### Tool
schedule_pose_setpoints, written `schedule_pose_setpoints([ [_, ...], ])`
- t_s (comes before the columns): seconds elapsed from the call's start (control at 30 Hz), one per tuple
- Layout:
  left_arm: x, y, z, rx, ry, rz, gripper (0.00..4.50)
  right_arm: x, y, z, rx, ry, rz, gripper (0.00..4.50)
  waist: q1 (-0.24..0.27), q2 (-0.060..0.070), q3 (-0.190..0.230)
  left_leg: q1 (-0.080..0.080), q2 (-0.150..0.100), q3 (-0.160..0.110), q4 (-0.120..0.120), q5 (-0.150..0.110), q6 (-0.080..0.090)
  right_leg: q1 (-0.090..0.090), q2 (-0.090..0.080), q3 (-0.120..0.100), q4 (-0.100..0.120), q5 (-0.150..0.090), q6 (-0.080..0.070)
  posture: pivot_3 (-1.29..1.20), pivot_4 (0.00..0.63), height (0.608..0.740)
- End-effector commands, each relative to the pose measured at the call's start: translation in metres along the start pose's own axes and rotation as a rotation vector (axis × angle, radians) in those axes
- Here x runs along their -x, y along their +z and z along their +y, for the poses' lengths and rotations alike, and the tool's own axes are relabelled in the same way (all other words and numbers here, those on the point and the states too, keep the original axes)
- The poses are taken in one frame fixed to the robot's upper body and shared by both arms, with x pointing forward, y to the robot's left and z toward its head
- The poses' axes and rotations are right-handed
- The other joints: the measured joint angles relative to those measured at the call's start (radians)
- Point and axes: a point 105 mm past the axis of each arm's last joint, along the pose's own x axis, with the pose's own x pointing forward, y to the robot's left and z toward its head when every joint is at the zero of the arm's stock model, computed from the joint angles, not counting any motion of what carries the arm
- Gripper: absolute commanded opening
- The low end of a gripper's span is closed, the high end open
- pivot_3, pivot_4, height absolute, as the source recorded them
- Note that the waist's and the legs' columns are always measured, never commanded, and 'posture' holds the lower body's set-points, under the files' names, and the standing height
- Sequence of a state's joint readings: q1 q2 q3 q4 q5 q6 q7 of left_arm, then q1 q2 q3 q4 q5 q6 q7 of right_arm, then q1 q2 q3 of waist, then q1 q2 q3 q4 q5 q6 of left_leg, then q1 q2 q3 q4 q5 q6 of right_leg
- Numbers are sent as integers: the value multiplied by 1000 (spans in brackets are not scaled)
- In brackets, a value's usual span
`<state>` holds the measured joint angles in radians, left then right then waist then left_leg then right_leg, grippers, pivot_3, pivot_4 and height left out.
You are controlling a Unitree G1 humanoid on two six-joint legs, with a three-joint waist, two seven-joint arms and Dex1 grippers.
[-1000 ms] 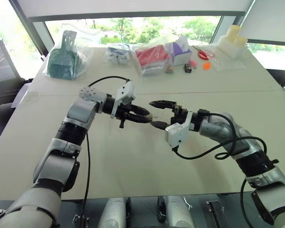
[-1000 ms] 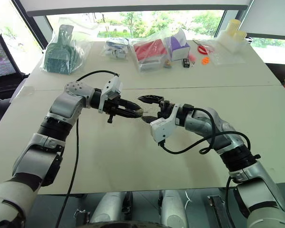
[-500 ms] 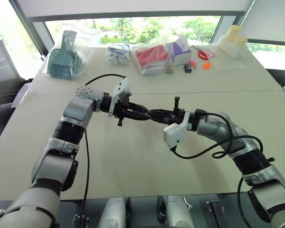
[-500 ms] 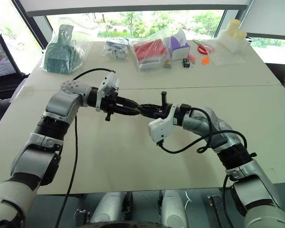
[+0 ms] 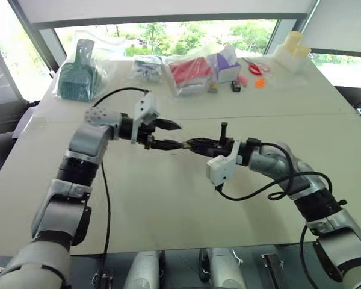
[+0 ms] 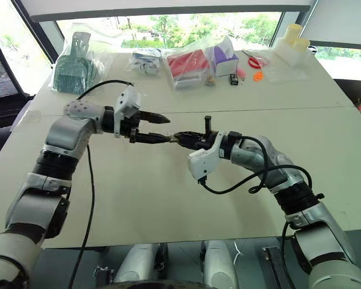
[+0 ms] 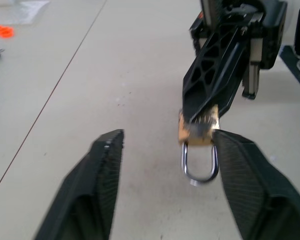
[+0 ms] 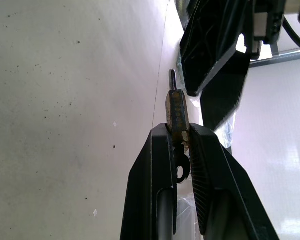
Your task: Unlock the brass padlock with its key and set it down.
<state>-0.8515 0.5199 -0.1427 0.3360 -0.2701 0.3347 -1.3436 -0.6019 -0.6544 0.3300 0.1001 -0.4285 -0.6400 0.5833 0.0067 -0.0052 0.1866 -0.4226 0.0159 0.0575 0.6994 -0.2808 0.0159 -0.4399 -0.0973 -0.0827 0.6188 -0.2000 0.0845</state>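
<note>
Over the pale worktop (image 5: 168, 198), right fingers (image 8: 162, 165) are now clamped on the padlock (image 7: 197, 131) in mid-air, left fingers (image 7: 107, 155) have spread and released it: handover done, key already in the lock.

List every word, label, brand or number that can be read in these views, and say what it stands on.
None can be read.
brass padlock: no marking legible on its body.
bagged goods at the table's far edge: any print is too small to read.
right gripper and left gripper: no lettering visible.
</note>
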Motion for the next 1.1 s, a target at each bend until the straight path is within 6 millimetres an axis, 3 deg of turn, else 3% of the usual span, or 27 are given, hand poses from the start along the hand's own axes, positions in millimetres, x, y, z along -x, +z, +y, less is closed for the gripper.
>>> schedule_pose_setpoints([
  [0.03,10,15,2,-28,37,-60,1345,3,2,-17,29,-55,-8,0,4,0,0,0,0,0,0,0,0,0,0,0,0,0,0,0,150,740],
  [0.13,13,20,1,-24,41,-79,34,3,3,-17,28,-54,-9,0,7,0,0,0,0,0,0,0,0,1,0,0,0,0,0,0,150,740],
  [0.4,2,24,-15,22,-26,-112,34,3,3,-16,27,-51,-11,0,3,0,0,0,0,0,0,0,0,1,0,0,0,0,0,0,150,740],
  [0.6,0,14,-26,46,-55,-73,34,2,4,-16,24,-52,-12,0,3,0,0,1,0,-1,0,0,0,1,0,0,0,0,0,0,150,740],
  [0.8,-2,7,-21,36,-16,-49,34,1,6,-18,24,-56,-18,0,4,0,0,1,0,-2,0,0,0,1,0,0,0,0,0,0,150,740],
  [1.1,-6,-23,-14,-32,41,80,34,0,5,-20,28,-55,-16,0,4,0,0,1,0,-1,0,0,0,1,0,0,0,0,0,0,150,740],
])
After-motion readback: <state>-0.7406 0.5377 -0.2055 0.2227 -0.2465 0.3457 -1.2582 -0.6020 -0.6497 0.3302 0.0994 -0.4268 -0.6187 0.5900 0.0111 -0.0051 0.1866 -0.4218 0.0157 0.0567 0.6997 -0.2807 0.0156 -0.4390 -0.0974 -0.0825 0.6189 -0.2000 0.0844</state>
